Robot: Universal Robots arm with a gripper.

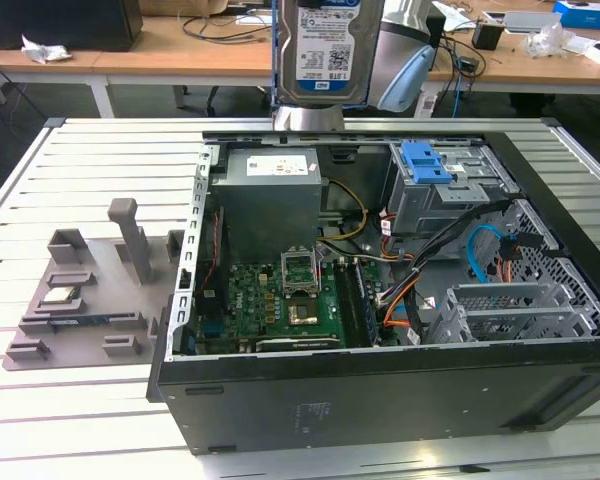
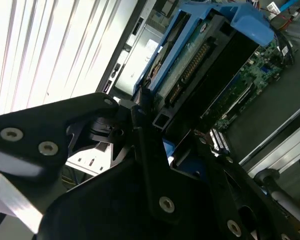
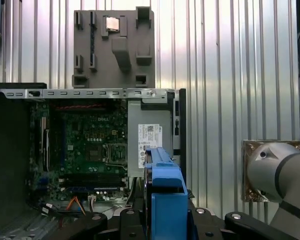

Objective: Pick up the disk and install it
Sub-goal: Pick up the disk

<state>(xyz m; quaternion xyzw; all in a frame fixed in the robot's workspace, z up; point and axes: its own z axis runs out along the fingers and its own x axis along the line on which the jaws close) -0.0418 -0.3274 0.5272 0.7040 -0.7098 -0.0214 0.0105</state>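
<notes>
Cut off by the exterior view's upper edge: top of the disk (image 1: 318,50). Hidden behind the gripper (image 2: 162,127) in the second wrist view: the disk's near end. Cropped by the border in the first wrist view: its held end too.

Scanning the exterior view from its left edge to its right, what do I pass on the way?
grey parts tray → disk, raised above the case's far edge → blue latch piece → blue cable loop

Lab: slatted workbench (image 1: 90,170), open computer (image 1: 380,395), cluttered desks (image 1: 170,62)
</notes>
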